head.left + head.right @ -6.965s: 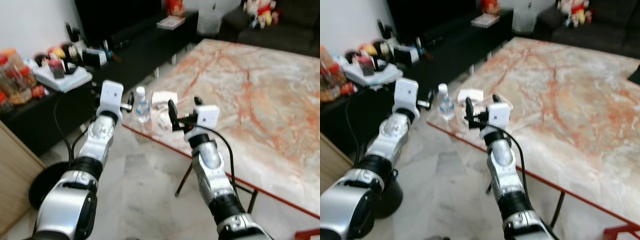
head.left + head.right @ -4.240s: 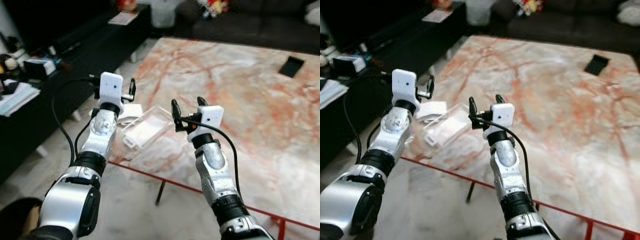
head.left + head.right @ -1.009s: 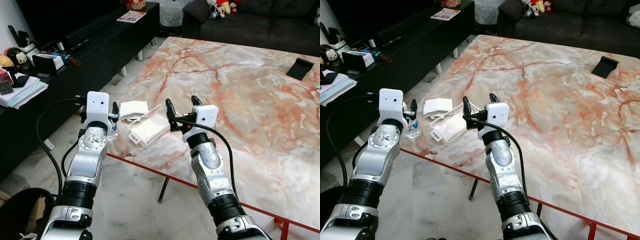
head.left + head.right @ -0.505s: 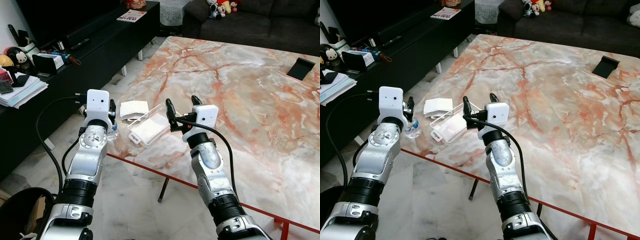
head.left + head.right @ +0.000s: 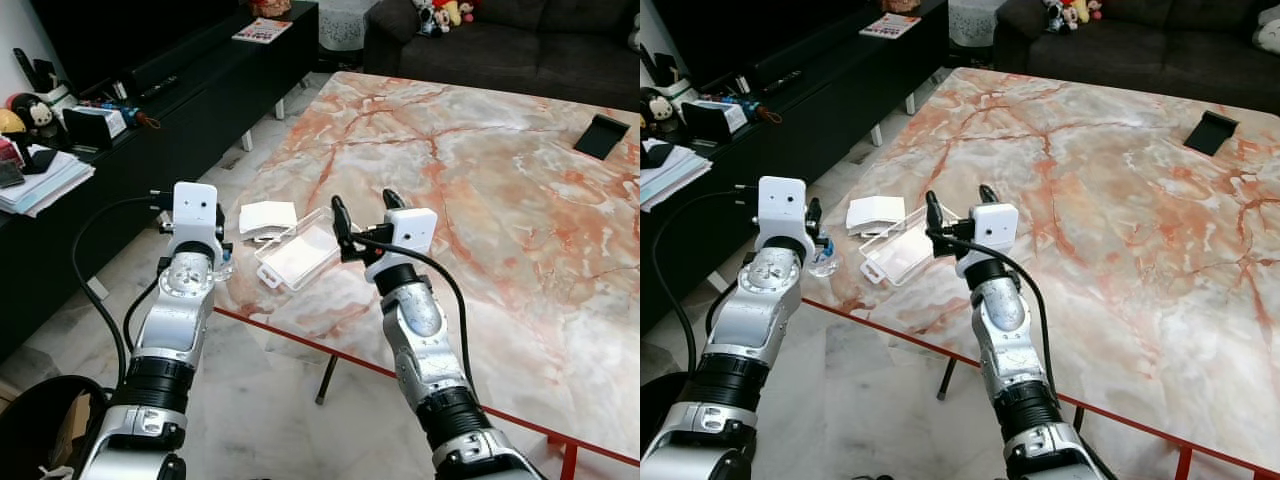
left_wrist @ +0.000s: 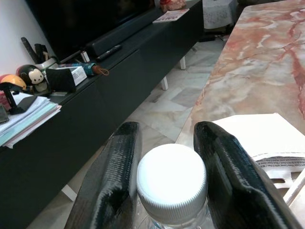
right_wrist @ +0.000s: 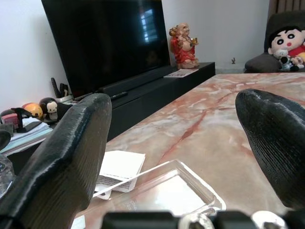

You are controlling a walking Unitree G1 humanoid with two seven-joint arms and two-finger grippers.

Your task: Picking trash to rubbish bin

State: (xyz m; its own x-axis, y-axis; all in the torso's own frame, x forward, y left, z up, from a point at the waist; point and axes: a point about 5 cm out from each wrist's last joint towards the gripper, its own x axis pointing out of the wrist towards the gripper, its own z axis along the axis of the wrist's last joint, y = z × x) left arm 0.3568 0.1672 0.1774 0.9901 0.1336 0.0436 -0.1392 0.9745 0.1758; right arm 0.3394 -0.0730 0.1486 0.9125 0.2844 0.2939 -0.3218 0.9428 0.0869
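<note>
A small clear water bottle with a white cap stands at the near left corner of the marble table. My left gripper is over it, with a black finger pressed against each side of the cap. Beside it lie a clear plastic box and a folded white paper packet. My right gripper hovers open just right of the plastic box, holding nothing. A black round bin shows on the floor at the lower left.
A long black TV console with cluttered items runs along the left. A dark sofa stands behind the table. A black phone stand sits at the table's far right. Tiled floor lies between the console and the table's red edge.
My left gripper has settled slightly lower around the bottle's cap. The right arm has moved a short way across; the items on the table have stayed put.
</note>
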